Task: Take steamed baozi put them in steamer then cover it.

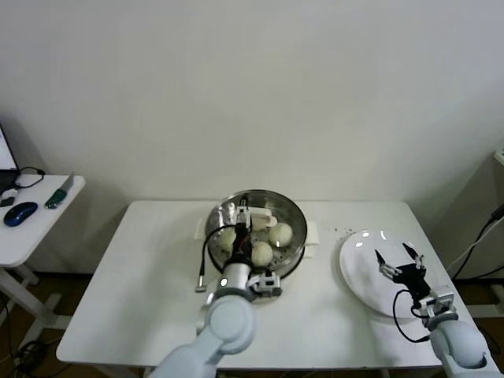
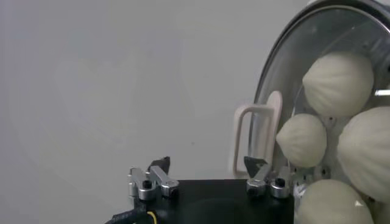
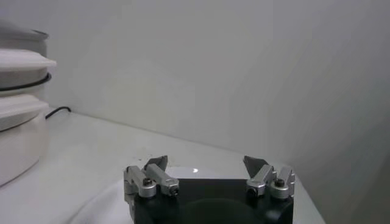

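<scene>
white table (image 1: 142, 268), steamer (image 1: 295, 213) on a white base near its back edge, white plate (image 1: 358, 272) on its right side

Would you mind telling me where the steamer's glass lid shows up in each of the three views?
Head view: glass lid sits on the steamer, centre of the table.
Left wrist view: lid fills the side with the baozi, close up.
Right wrist view: lid's edge shows atop the steamer, at the upper left.
Shared landmark: the lid's white handle.

No text, label, brand, number or sign could be read anywhere in these views. Every visible surface showed no legible marking.
</scene>
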`<state>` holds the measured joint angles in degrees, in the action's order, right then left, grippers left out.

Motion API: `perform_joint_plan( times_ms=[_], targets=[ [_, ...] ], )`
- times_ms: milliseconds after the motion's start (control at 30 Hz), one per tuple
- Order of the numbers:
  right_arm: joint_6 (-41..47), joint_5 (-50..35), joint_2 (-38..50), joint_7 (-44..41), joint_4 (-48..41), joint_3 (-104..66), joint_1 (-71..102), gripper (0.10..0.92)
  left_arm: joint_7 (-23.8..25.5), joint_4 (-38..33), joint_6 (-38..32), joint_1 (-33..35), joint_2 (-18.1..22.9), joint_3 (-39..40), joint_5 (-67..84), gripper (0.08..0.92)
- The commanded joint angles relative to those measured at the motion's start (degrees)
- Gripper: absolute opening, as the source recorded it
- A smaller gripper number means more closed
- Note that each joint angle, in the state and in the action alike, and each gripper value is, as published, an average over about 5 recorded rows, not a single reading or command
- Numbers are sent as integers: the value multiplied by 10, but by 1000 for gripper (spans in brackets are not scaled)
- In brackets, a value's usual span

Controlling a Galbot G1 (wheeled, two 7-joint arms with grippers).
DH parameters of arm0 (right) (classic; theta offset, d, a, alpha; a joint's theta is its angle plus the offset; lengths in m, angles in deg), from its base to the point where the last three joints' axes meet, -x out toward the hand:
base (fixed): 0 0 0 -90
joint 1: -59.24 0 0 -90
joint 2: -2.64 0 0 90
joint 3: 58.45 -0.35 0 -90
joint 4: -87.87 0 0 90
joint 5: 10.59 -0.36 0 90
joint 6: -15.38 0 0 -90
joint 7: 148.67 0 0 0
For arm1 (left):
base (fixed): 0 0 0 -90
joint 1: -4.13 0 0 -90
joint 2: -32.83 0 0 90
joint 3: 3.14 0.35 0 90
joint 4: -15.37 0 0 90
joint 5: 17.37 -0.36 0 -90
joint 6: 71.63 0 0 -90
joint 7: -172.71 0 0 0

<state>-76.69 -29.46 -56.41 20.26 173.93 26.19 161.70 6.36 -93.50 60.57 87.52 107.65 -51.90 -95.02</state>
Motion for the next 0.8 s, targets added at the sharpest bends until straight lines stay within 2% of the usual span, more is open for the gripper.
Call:
perform_joint_plan(
  times_ms=[33, 133, 200, 333, 400, 467, 567, 700, 800],
  targets=[
    [28, -16, 0, 5, 6, -1, 0, 823, -25, -127, 28, 86, -72, -27, 96, 766],
    [27, -15, 0, 4, 8, -1, 1, 823, -53, -158, 26, 119, -98, -56, 163, 811],
    [25, -15, 0, 3, 10, -1, 2, 823, -89, -174, 6, 146, -112, -89, 215, 820],
    [16, -17, 0, -3, 18, -2, 7, 823, -203, -183, -75, 194, -128, -174, 359, 822],
    [11, -18, -2, -10, 22, -4, 12, 823, -274, -172, -130, 204, -123, -219, 467, 823],
    [3, -17, -3, -17, 24, -6, 20, 823, -314, -152, -209, 215, -110, -278, 550, 823],
    [-6, -17, -7, -22, 26, -7, 27, 823, -315, -129, -315, 249, -92, -364, 637, 823],
    [-9, -16, -11, -24, 35, -6, 33, 823, -293, -95, -400, 296, -70, -451, 725, 823],
    [-13, -14, -14, -25, 42, -6, 38, 823, -280, -56, -447, 311, -36, -494, 766, 823]
  ],
)
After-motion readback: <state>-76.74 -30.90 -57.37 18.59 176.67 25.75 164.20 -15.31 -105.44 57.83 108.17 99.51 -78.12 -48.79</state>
